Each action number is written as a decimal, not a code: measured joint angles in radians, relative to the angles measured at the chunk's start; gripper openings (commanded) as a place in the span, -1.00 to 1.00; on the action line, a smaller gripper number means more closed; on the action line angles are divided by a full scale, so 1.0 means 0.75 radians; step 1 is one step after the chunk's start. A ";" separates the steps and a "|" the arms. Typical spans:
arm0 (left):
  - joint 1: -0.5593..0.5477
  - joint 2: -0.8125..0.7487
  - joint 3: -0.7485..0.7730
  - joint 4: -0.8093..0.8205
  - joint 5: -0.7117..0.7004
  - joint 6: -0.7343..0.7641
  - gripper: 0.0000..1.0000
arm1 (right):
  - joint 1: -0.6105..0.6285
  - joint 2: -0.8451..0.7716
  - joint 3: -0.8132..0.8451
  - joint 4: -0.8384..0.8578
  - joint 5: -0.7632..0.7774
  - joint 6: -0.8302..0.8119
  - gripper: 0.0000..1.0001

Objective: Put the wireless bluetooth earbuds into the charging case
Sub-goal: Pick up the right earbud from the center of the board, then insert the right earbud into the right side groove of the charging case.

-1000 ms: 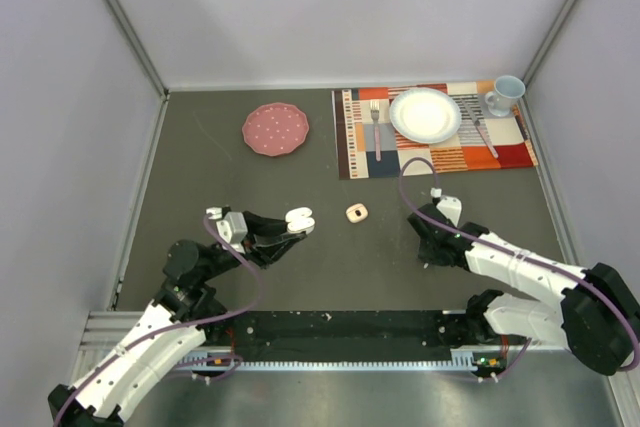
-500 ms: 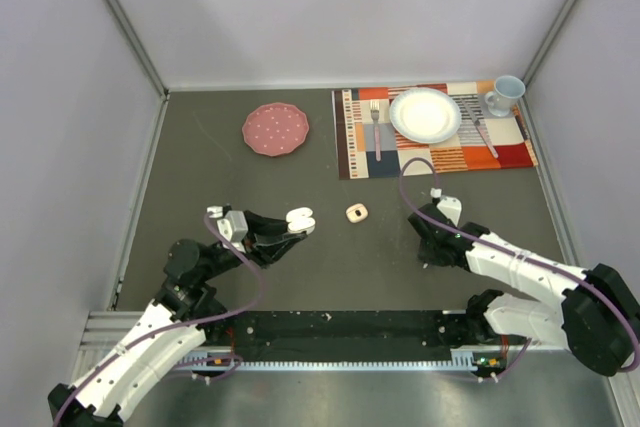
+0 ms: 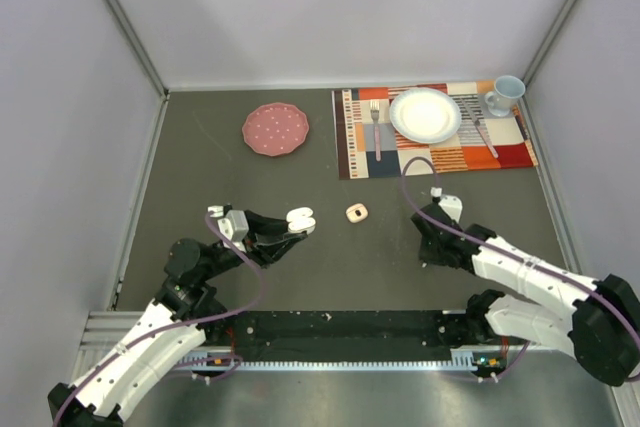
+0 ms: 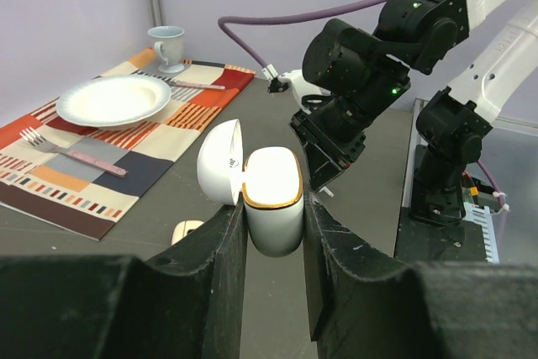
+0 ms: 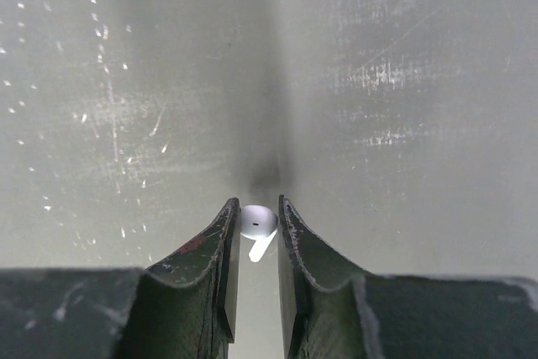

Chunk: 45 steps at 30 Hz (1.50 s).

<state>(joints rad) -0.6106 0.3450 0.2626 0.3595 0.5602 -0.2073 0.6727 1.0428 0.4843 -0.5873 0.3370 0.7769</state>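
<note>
My left gripper (image 3: 292, 228) is shut on a white charging case (image 3: 300, 219) with a gold rim. It holds the case off the table with the lid swung open toward the back. In the left wrist view the case (image 4: 273, 199) sits between my fingers (image 4: 210, 275). My right gripper (image 3: 428, 250) points down at the table on the right. In the right wrist view it (image 5: 257, 204) is shut on one small white earbud (image 5: 257, 223), whose stem points toward the camera. I cannot tell whether the earbud touches the table. No other earbuds show.
A small beige case (image 3: 356, 212) lies on the table between the arms. A pink plate (image 3: 275, 129) sits at the back left. A patterned placemat (image 3: 440, 157) at the back right holds a white plate (image 3: 425, 113), cutlery and a mug (image 3: 505, 94).
The right arm has moved very slightly up. The left arm and the case have stayed where they were.
</note>
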 measured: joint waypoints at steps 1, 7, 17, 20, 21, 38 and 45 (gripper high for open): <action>0.000 0.001 0.000 0.000 0.000 0.000 -1.00 | 0.000 -0.019 0.001 0.001 0.001 -0.013 -1.00; 0.000 0.002 0.000 0.000 0.000 -0.001 -1.00 | 0.020 -0.159 0.020 0.030 0.012 -0.105 -1.00; 0.000 0.049 0.000 0.017 -0.007 -0.012 -1.00 | 0.199 -0.403 0.171 0.422 0.077 -0.388 -1.00; 0.000 0.074 0.001 0.030 -0.012 -0.021 -1.00 | 0.316 -0.389 0.246 0.587 0.129 -0.510 -1.00; 0.000 0.080 0.001 0.035 -0.013 -0.025 -1.00 | 0.370 -0.384 0.264 0.652 0.156 -0.557 -1.00; -0.028 0.123 0.001 0.127 -0.081 -0.023 -1.00 | 0.899 -0.153 0.325 1.401 0.472 -1.071 -1.00; -0.046 0.122 0.001 0.139 -0.105 0.028 -1.00 | 1.007 -0.024 0.345 1.581 0.513 -1.185 -1.00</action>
<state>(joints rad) -0.6453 0.4366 0.2630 0.4641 0.4812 -0.1864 1.4281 1.0248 0.7433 0.5983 0.7216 -0.1116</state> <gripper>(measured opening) 0.333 0.194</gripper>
